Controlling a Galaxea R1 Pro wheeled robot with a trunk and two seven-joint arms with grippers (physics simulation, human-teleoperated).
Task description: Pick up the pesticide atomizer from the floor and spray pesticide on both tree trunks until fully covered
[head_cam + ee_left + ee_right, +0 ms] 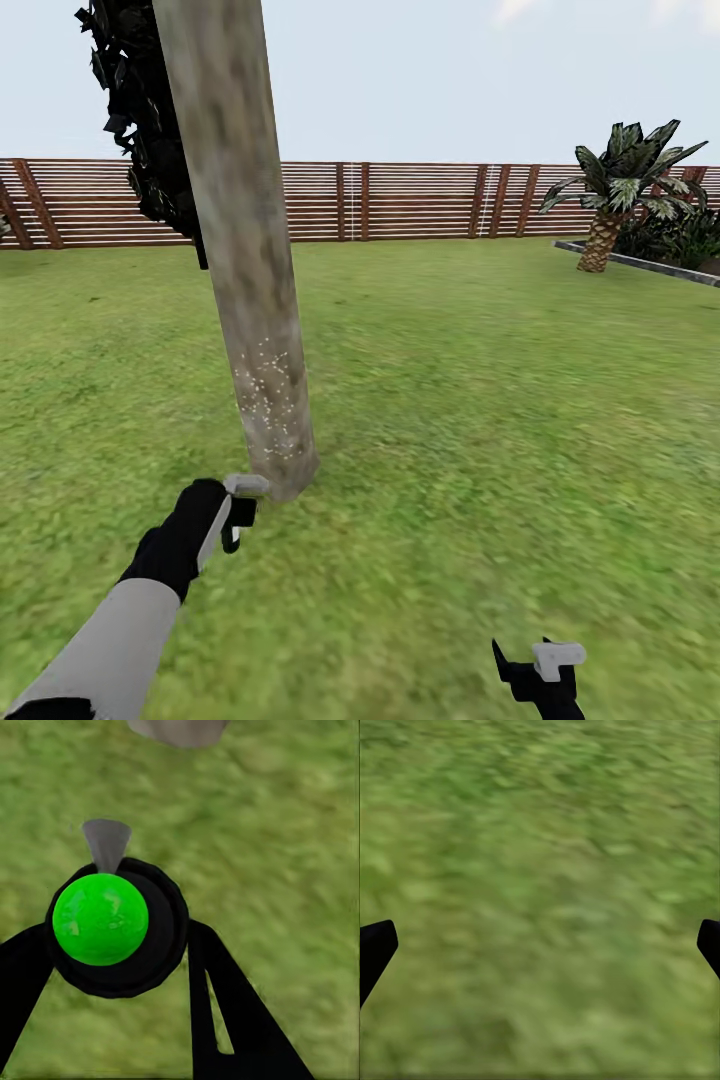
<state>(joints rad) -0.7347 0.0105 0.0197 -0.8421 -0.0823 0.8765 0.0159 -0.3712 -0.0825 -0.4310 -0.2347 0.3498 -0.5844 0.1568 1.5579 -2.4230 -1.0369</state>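
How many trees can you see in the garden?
3. A thick grey tree trunk stands right in front of the left hand. A black-leaved tree peeks out behind it. A palm grows far right by the fence. Others may be hidden.

Our left arm point(110, 640): pale grey forearm shell, then a matte black wrist section, rounded like a glove. Left gripper point(240, 505) has a light grey bracket on a black body. In the left wrist view our fingers point(225, 1012) are flat black tapered blades, one with a narrow slot cut through. Right gripper point(540, 672): black angular body, pale grey block on top. Right wrist view shows two black fingertips point(375, 949).
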